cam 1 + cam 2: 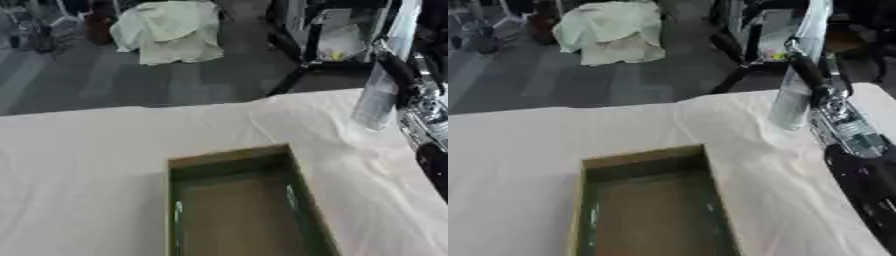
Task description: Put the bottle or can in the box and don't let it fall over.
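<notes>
A tall clear bottle [794, 95] with a pale label stands nearly upright, leaning slightly, over the far right of the white-clothed table [518, 150]. My right hand [808, 75] comes in from the right, and its black fingers curl round the bottle's middle. Whether the bottle's base touches the cloth cannot be told. An open box [229, 156] with a brown rim and green inner walls lies at the near middle, to the left of and nearer than the bottle, with nothing seen inside. My left hand shows in neither view.
The table's far edge [131, 109] runs just behind the bottle, with grey floor beyond it. A pale draped bundle [171, 30] and a black stand with equipment [337, 35] stand on the floor behind. The cloth is wrinkled around the box.
</notes>
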Motion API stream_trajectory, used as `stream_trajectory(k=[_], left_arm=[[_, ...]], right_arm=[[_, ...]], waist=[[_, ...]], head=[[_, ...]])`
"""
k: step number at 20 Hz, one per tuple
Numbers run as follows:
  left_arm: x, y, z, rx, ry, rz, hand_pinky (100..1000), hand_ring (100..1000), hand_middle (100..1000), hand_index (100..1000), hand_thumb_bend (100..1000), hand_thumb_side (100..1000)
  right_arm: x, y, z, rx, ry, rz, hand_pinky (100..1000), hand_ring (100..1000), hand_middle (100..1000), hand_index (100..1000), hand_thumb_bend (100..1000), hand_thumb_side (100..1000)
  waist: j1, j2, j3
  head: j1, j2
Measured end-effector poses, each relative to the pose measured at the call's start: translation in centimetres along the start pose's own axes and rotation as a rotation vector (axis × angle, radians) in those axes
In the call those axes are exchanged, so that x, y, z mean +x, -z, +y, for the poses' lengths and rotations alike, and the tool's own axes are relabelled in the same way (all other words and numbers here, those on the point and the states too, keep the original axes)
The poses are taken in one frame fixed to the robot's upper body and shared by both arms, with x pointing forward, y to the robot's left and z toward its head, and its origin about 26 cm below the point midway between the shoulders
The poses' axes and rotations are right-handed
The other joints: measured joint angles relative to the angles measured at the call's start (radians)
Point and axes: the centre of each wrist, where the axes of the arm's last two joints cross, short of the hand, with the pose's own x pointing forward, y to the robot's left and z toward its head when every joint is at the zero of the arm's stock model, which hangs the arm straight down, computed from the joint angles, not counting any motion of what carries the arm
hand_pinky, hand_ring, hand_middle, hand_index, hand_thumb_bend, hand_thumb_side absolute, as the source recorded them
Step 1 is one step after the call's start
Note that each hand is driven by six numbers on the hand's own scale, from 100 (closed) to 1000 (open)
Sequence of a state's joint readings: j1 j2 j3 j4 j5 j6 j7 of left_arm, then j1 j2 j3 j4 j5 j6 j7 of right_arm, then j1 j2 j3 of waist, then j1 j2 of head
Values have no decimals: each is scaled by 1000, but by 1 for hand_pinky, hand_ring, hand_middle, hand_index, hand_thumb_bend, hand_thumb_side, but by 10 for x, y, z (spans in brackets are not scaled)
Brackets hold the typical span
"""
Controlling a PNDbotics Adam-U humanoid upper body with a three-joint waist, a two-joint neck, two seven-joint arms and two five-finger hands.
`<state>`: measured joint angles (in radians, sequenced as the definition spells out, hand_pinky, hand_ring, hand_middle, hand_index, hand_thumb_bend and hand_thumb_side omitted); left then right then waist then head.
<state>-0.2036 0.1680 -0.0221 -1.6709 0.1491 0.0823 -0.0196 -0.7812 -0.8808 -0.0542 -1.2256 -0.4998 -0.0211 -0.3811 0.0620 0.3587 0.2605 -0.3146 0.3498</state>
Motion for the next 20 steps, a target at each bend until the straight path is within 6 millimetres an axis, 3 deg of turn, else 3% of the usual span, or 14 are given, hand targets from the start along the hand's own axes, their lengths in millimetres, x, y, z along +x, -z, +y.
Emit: stream_trajectory(k=[8,13,16,20], left_arm=[[-1,0,0,0,-6,5,1000,811,907,757,100,931],[3,-2,3,2,-3,-9,1000,825,936,774,100,881],[31,-5,13,9,31,-111,1000,865,977,803,100,815],[74,-18,32,36,76,-273,1000,878,992,811,100,792]], right_arm=[[6,-2,2,4,16,-35,124,100,160,174,100,470],[10,-5,5,17,20,-60,124,100,160,174,100,470],[16,-6,5,27,14,-82,123,100,159,174,100,470],[22,-8,10,49,-7,-105,121,100,158,173,100,470]], waist=[[-3,-10,-2],[-3,-23,-6],[-1,-39,-5],[11,-69,6]], head=[[5,18],[3,36],[-23,48],[-49,70]])
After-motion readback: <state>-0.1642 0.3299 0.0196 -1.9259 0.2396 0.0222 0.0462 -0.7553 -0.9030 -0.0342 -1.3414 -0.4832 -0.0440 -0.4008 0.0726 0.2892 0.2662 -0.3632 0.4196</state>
